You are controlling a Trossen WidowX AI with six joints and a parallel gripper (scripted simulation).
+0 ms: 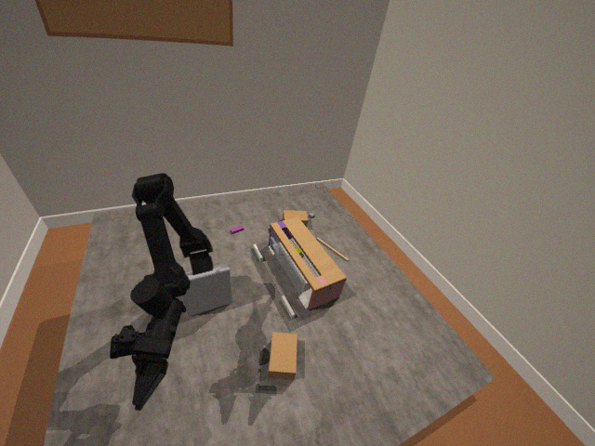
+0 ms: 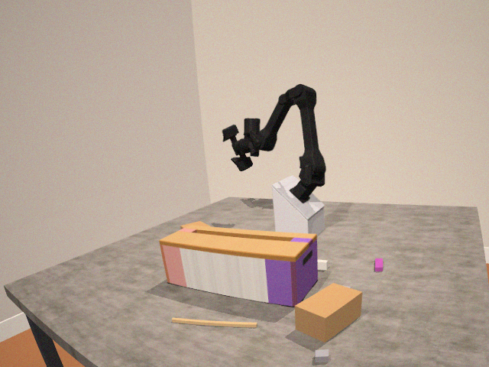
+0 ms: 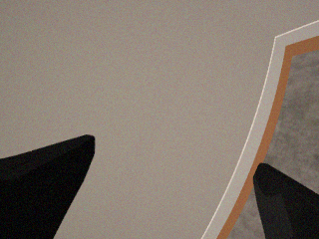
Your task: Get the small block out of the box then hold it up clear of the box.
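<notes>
Hanging above the grey worktop [image 1: 384, 346] [image 2: 414, 237] [image 3: 306, 110], the end effector [image 1: 151, 384] [image 2: 236, 147] [image 3: 178, 159] spreads its fingers wide around nothing, while plain pale walls [image 1: 480, 144] [image 2: 335, 47] [image 3: 150, 75] meet orange flooring [image 1: 537, 384] [image 2: 17, 351] [image 3: 280, 95]

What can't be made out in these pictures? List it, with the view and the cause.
- Exterior view: the inside of the box, its shelf included, hidden by the solid wall facing that camera.
- Top view: whether the small yellow-green patch in the lid slot is the block; too small, mostly covered by the lid.
- Wrist view: the rear of both fingers, cut off by the picture's edges.
</notes>
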